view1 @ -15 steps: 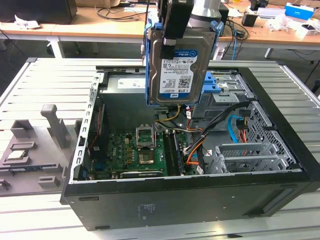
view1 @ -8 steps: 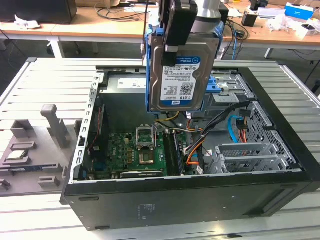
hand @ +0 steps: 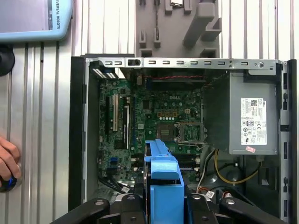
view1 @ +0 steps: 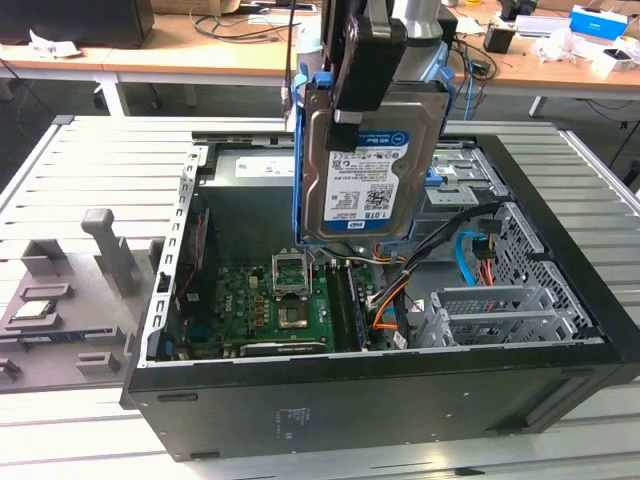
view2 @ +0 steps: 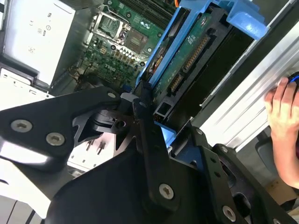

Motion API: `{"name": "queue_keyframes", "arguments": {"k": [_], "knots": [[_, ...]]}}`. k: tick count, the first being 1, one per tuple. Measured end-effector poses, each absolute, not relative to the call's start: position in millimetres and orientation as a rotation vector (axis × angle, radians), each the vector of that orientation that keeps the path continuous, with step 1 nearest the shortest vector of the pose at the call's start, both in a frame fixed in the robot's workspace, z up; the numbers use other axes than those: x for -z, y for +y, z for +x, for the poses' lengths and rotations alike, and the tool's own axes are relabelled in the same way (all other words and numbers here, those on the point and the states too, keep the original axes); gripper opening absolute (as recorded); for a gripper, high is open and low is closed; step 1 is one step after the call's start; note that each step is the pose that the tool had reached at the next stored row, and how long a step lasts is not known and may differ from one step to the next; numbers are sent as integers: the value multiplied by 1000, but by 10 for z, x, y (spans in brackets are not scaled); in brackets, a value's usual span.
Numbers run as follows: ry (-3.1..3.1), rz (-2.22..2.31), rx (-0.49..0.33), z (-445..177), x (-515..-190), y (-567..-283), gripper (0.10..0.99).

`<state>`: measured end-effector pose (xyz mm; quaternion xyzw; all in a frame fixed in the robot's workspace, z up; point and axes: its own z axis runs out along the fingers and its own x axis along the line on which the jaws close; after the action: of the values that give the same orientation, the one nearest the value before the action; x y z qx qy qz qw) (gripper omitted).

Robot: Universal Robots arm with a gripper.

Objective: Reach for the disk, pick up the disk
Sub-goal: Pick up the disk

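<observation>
The disk [view1: 375,175] hangs upright above the open computer case [view1: 400,385], its white-and-blue label facing the exterior camera and a blue bracket [view1: 300,170] along its edges. My gripper [view1: 358,105] is shut on its upper part, one black finger lying over the labelled face. In the second wrist view the disk's green circuit side [view2: 189,58] and blue bracket [view2: 243,21] run away from my gripper [view2: 156,114], whose fingers [view2: 148,135] clamp it. The first wrist view shows the bracket [hand: 163,172] edge-on between the black fingers [hand: 133,205], above the motherboard [hand: 159,116].
Inside the case are the motherboard [view1: 270,300], a grey power supply [hand: 250,121], silver drive cages [view1: 500,310] and loose cables [view1: 385,305]. A grey fixture [view1: 70,290] lies on the slatted metal table [view1: 110,160] at the exterior view's left. A person's hand [view2: 282,109] rests beside the case.
</observation>
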<state>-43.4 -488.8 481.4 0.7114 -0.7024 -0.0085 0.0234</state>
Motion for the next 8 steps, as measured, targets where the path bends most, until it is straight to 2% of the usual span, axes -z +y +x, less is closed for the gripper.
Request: {"name": "queue_keyframes", "arguments": {"k": [8], "knots": [[-2174,2202,26,-431,-4812,-5082,369]]}}
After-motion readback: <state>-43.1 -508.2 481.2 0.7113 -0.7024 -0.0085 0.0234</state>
